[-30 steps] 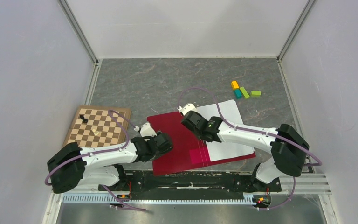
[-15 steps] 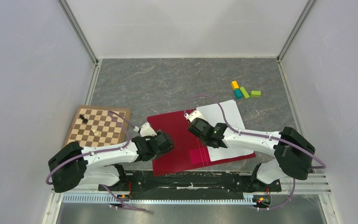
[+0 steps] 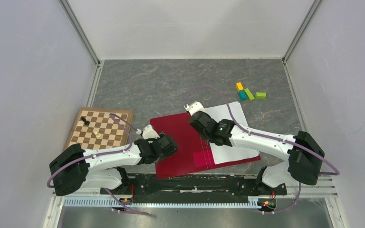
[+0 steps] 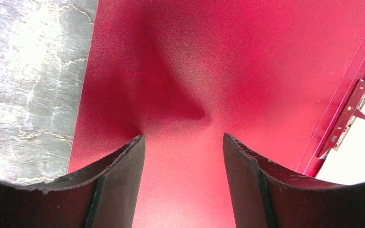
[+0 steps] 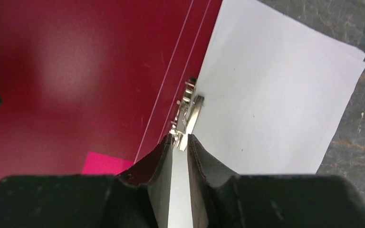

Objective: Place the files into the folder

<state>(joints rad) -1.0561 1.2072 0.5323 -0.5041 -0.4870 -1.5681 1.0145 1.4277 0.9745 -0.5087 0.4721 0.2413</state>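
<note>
Now the left gripper (image 4: pixel 183 137) reaches low, jaws spread wide over the folder (image 4: pixel 228 52). The right gripper (image 5: pixel 179 137) angles down, fingers a sliver apart well above the clip (image 5: pixel 190 107), and whether it grips is unclear.

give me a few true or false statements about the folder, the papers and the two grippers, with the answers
1. The folder lies open on the table. True.
2. The white sheets lie on the folder's left half. False: they lie on its right half, to the right of the metal clip.
3. The left gripper is open over the bare red cover. True.
4. The right gripper holds a green block. False: it holds nothing, its fingertips are well above the clip, and the coloured blocks lie apart at the far right.
5. The chessboard lies to the left of the folder. True.
</note>
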